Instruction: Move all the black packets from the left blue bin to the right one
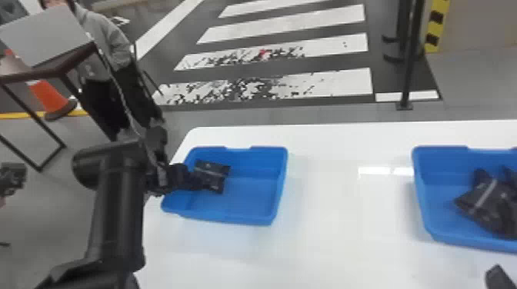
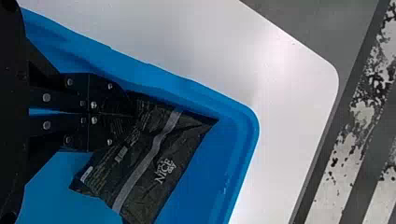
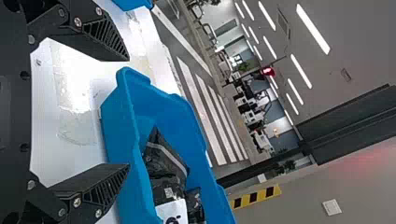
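Head view: on your white table (image 1: 338, 238), the right blue plastic bin (image 1: 422, 192) held black packets (image 1: 490, 205); the left blue plastic bin (image 1: 282, 173) held one flat packet (image 2: 154, 154), apparently the last, pinched by your left gripper (image 2: 133, 114). Your right gripper (image 3: 128, 112) stood wide.

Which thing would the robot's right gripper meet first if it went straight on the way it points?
Probably the right blue bin: in the right wrist view its near wall lies ahead of the right gripper, whose jaws are open. Depth is unclear, so it might pass over the rim.
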Controlling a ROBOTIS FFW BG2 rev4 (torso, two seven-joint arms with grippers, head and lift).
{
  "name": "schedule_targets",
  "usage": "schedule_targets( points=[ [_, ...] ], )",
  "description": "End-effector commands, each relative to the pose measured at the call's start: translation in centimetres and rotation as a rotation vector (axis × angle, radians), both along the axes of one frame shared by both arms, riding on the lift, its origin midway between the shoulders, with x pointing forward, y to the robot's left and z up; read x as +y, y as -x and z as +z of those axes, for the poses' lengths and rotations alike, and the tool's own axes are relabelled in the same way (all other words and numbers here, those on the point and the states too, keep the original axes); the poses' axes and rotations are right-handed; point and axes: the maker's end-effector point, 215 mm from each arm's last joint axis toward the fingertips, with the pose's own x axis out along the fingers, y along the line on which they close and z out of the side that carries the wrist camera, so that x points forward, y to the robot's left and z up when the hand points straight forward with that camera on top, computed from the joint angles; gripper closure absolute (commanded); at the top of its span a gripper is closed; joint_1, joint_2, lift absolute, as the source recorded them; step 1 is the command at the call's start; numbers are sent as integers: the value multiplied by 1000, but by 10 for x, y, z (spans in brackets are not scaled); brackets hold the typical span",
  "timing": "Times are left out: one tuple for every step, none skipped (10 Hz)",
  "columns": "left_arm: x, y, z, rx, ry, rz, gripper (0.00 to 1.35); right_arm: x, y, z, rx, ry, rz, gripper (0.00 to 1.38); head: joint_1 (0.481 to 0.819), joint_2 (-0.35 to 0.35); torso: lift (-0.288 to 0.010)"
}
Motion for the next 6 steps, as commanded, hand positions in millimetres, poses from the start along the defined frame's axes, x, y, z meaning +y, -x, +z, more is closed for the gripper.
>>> schedule_targets(
  points=[
    [0,-10,0,-45,-23,-17,1216,1,0,0,1,-5,2,242,695,350,-138],
    [-1,-17,4,-84,-23,-35,1216,1,1,-1,2,-4,4,245,695,350,-138],
    [-7,-23,22,-136,-53,-74,1216,1,2,-2,5,-6,4,251,695,350,-138],
    [-16,-23,38,-187,-78,-105,1216,1,1,1,0,-5,3,257,695,350,-138],
    [-31,-24,54,-239,-84,-140,1216,1,1,4,-5,-2,6,263,695,344,-138],
    [-41,-23,66,-278,-91,-167,1216,1,1,4,-5,-2,8,263,695,330,-138]
  ],
)
